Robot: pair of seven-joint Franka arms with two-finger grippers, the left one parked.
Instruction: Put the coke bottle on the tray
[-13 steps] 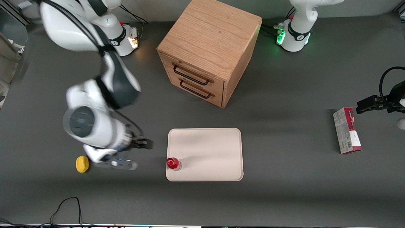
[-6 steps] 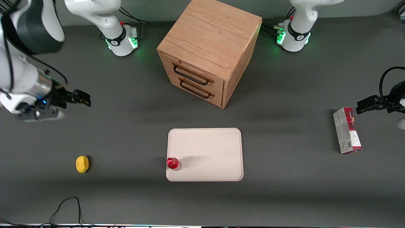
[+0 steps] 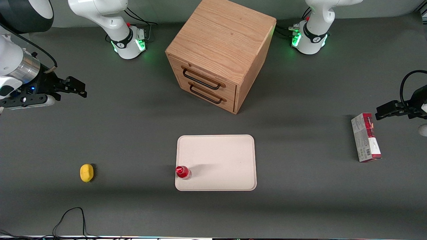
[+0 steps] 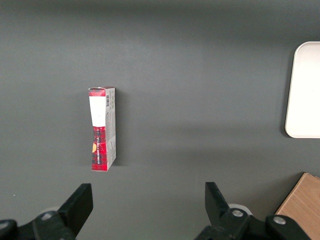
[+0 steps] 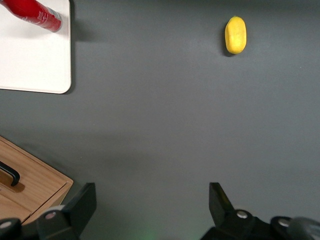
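Observation:
The coke bottle (image 3: 182,172), small and red with a red cap, stands upright on the cream-white tray (image 3: 220,160), in the tray's corner nearest the front camera at the working arm's end. It also shows in the right wrist view (image 5: 34,13), on the tray (image 5: 30,65). My right gripper (image 3: 78,89) is open and empty, raised above the bare table far from the tray, toward the working arm's end. In the right wrist view the gripper (image 5: 152,202) has wide-spread fingers with only grey table between them.
A wooden two-drawer cabinet (image 3: 218,53) stands farther from the front camera than the tray. A yellow lemon-like lump (image 3: 86,173) lies on the table toward the working arm's end. A red-and-grey carton (image 3: 366,137) lies toward the parked arm's end.
My right arm has pulled away from beside the tray, rising and moving toward the working arm's end and away from the front camera. The bottle stays standing on the tray.

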